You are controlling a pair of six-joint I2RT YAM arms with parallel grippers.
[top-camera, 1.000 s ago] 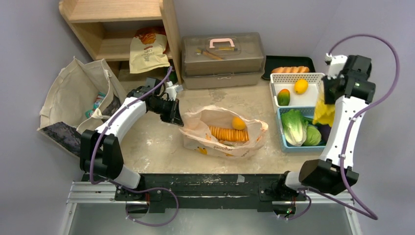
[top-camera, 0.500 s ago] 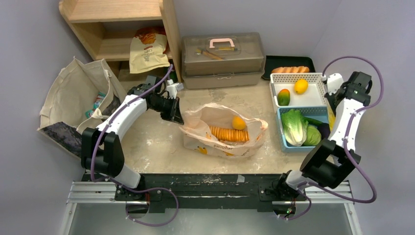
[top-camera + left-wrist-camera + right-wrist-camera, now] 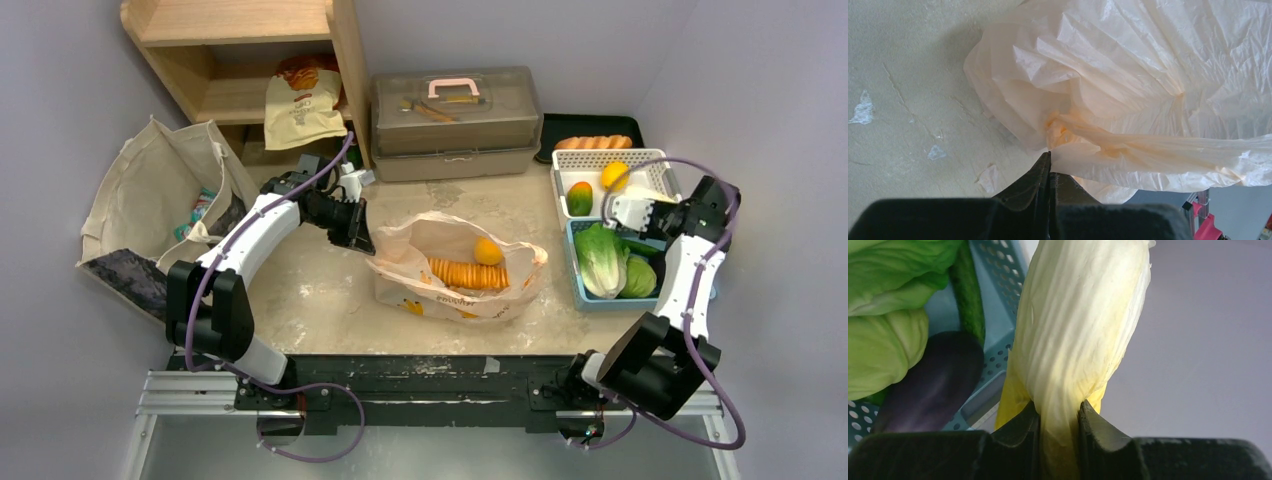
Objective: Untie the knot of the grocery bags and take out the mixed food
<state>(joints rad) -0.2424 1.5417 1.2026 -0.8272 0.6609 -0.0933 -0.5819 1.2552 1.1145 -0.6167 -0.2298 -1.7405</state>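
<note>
The grocery bag (image 3: 455,268) lay slumped and open-mouthed in the middle of the table (image 3: 320,290), with a round orange fruit (image 3: 487,251) and a row of round orange biscuits (image 3: 468,274) showing inside, partly veiled by the crinkled film. At the bag's 9 o'clock corner the left gripper (image 3: 1049,161) was clenched tight on thin plastic, its tips meeting right under the knot (image 3: 1058,129), a small orange-tinted twist from which a flattened band of film ran off toward 3 o'clock. The right gripper (image 3: 1058,412) was grasping the long cabbage (image 3: 1083,315) by its yellow leafy end, at the far-right rim of the blue basket (image 3: 600,302), which sat at the bag's 3 o'clock. That basket already held green leafy heads (image 3: 602,258), an aubergine (image 3: 928,390) and a cucumber (image 3: 968,290), and the right forearm crossed over its right side. Just beyond it stood a white basket (image 3: 600,156) holding a yellow fruit (image 3: 615,176). At the bag's 12 o'clock sat a clear lidded box (image 3: 455,115), at 11 o'clock a wooden shelf (image 3: 240,45), and at 9 o'clock a canvas tote (image 3: 150,195).
</note>
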